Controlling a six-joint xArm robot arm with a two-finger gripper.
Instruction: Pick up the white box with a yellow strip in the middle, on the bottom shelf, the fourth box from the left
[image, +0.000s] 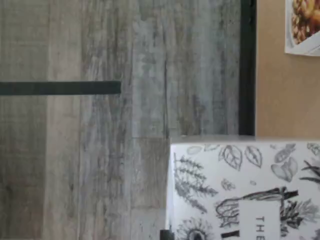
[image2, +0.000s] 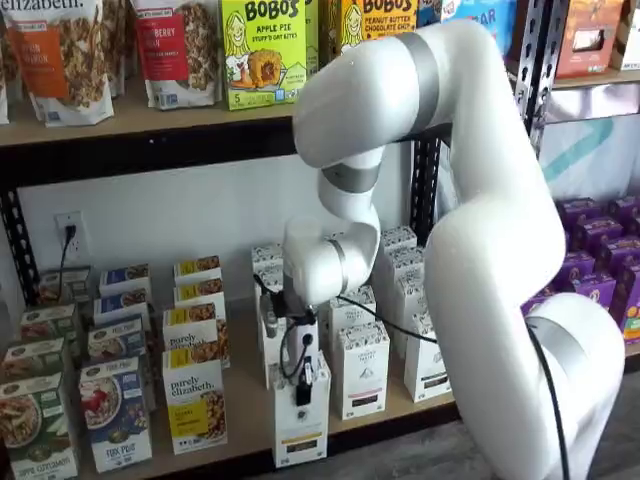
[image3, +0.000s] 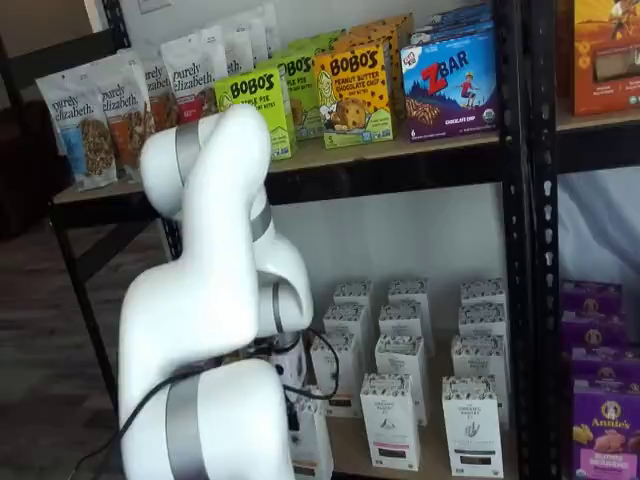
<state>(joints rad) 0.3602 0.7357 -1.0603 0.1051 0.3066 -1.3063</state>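
The white box (image2: 300, 428) is a tall narrow carton with a speckled top band and a thin yellow strip low on its front. It stands out from its row, and its lower end covers the black rail of the bottom shelf (image2: 240, 425). My gripper (image2: 303, 392) sits on the box's top, with one black finger down its front face, closed on it. The wrist view shows the box's leaf-patterned top (image: 240, 185) close up. In a shelf view the arm hides most of the box (image3: 312, 445) and the gripper.
Like white cartons (image2: 360, 368) stand to the right, and "purely elizabeth" boxes (image2: 194, 408) to the left. The wrist view shows the shelf's rail (image: 247, 65), the grey wood floor (image: 100, 150) and a granola box (image: 302, 25). An upper shelf (image2: 140, 125) holds snack bags and boxes.
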